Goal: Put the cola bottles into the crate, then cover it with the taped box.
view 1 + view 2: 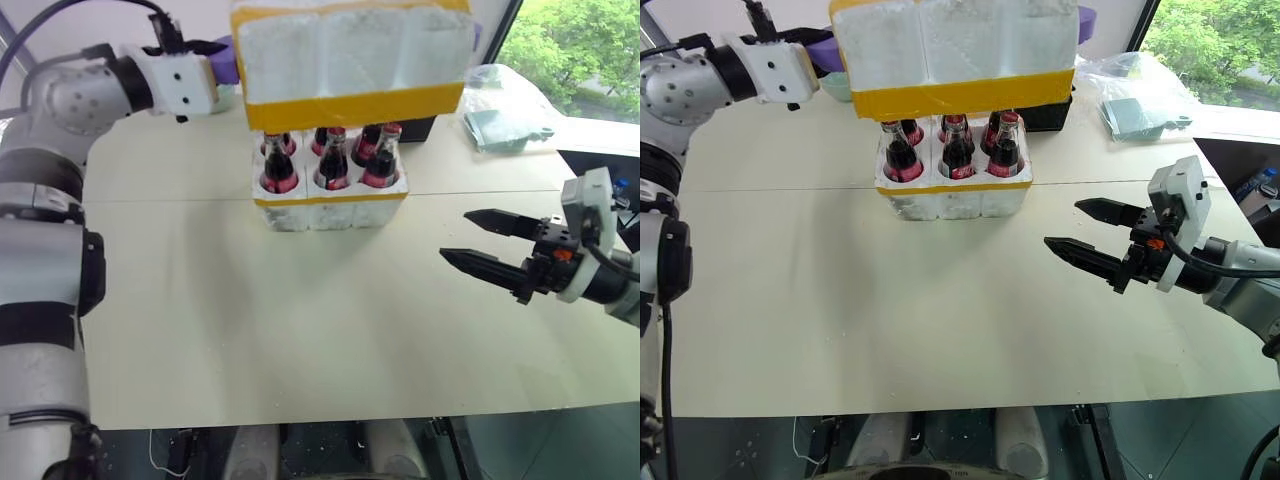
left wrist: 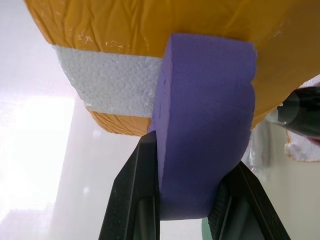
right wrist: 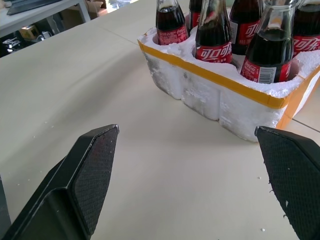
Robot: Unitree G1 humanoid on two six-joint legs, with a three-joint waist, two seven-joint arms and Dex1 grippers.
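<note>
Hovering level above the crate (image 1: 330, 205), the taped box (image 1: 352, 60) runs left-right, left gripper (image 2: 187, 215) clamping its purple tab (image 2: 205, 130); right gripper (image 1: 480, 243) wide.

A pale desk (image 1: 300, 330) with a seam across it fills the room's middle. Behind it at right, a window (image 1: 575, 50) shows green trees in daylight.

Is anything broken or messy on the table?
The crate looks chewed up: its styrofoam edges are crumbly and ragged, and small white crumbs lie on the table around it. The cola bottles stand upright; nothing has spilled.
</note>
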